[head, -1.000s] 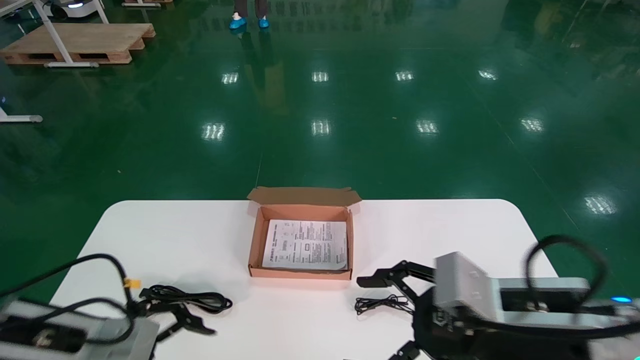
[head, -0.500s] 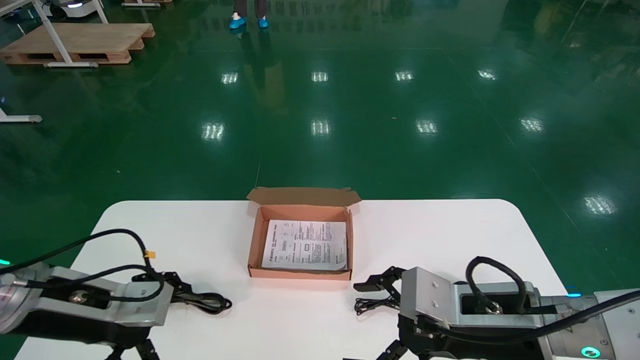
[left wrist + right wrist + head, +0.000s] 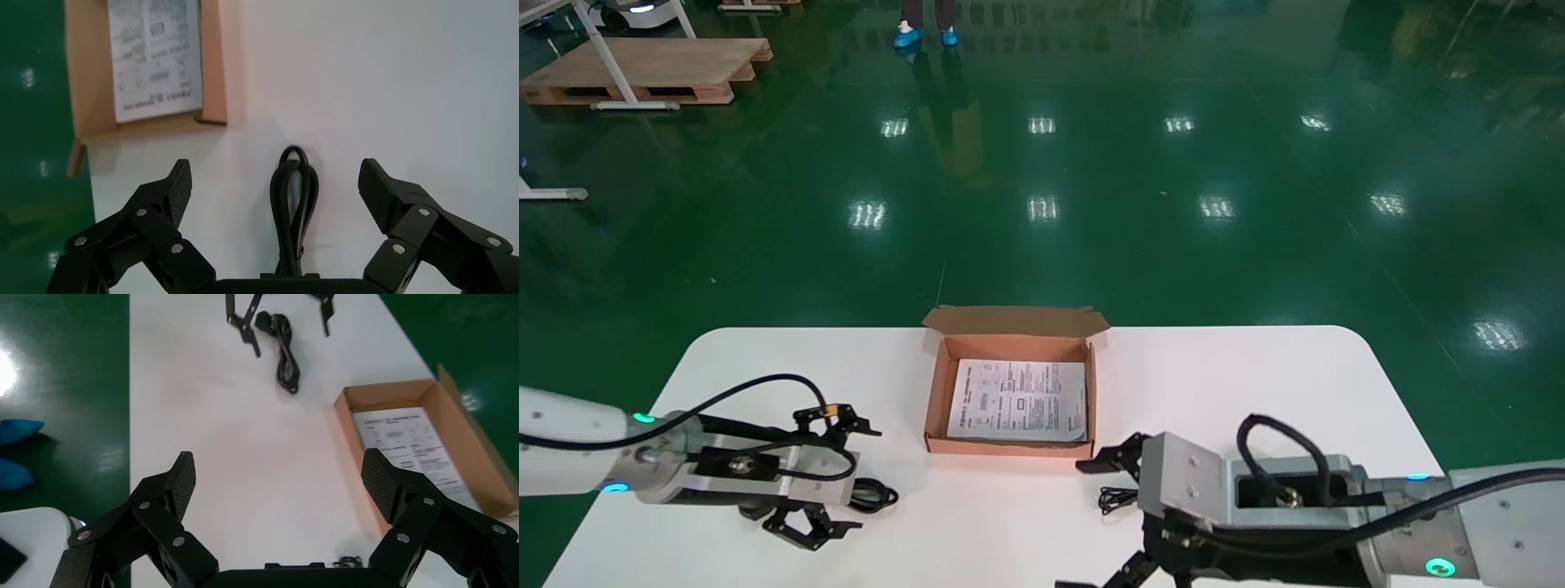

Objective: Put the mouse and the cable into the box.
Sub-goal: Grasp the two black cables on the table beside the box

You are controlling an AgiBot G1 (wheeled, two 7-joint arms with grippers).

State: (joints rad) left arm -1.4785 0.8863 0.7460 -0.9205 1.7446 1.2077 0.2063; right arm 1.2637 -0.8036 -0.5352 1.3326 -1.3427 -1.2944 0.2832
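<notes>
An open cardboard box (image 3: 937, 392) with a printed leaflet (image 3: 1017, 400) inside stands mid-table. A coiled black cable (image 3: 876, 495) lies to its left. My left gripper (image 3: 862, 478) hovers open over that coil, which shows between the spread fingers in the left wrist view as the cable (image 3: 295, 202), untouched. A thin wire bundle (image 3: 1114, 496) lies right of the box, partly under my right arm. My right gripper (image 3: 1073, 525) is open near the box's front right corner, holding nothing. No mouse is visible in any view.
The white table (image 3: 1214, 384) has rounded far corners, with green floor beyond. The right wrist view shows the box (image 3: 385, 391), the black cable (image 3: 286, 361) and the thin wire (image 3: 347, 561) at the gripper's base. A pallet (image 3: 641, 69) stands far off.
My left arm has lowered and swung in over the black cable, its fingers now on either side of it. My right arm has shifted left toward the box, covering more of the thin wire.
</notes>
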